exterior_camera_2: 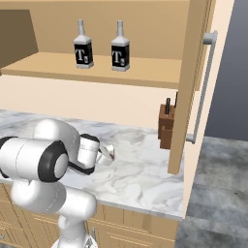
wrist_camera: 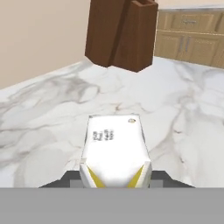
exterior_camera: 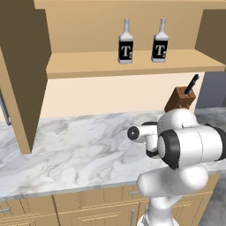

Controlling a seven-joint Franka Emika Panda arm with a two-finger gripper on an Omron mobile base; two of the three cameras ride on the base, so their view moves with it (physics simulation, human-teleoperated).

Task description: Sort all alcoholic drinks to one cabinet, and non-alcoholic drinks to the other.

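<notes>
Close from the hand: fingers (wrist_camera: 72, 178) clenched against both sides of a white carton (wrist_camera: 114, 148) on the marble bench (wrist_camera: 43, 113), brown knife block (wrist_camera: 122, 35) just beyond. From the base views: both "T" bottles (exterior_camera: 126, 43) (exterior_camera: 160, 42) upright, side by side, on the wide cabinet shelf (exterior_camera: 88, 66). Arm folded low, hand level over the bench.

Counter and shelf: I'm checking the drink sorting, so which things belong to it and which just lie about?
Job: left T bottle, right T bottle, wide cabinet, narrow cabinet, white carton at the gripper.
Lying about: knife block, marble counter.
</notes>
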